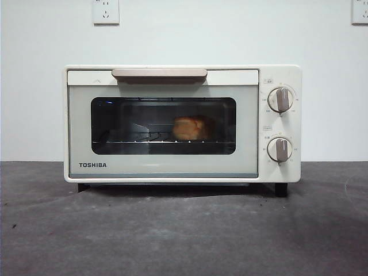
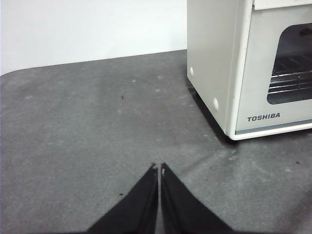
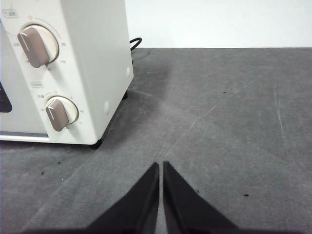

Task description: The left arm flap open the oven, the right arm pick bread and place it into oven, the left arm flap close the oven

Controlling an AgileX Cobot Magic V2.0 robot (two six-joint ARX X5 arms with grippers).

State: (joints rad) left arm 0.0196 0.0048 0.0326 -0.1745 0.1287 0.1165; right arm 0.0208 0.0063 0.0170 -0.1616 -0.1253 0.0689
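Note:
The cream-white TOSHIBA oven stands in the middle of the table with its glass door shut and its beige bar handle up. The golden bread sits on the wire rack inside, seen through the window. My left gripper is shut and empty over bare table, off the oven's left front corner. My right gripper is shut and empty over bare table, off the oven's knob side. Neither gripper shows in the front view.
Two grey-brown knobs sit on the oven's right panel. A black power cord runs behind the oven. The dark grey table ends at a white wall with sockets.

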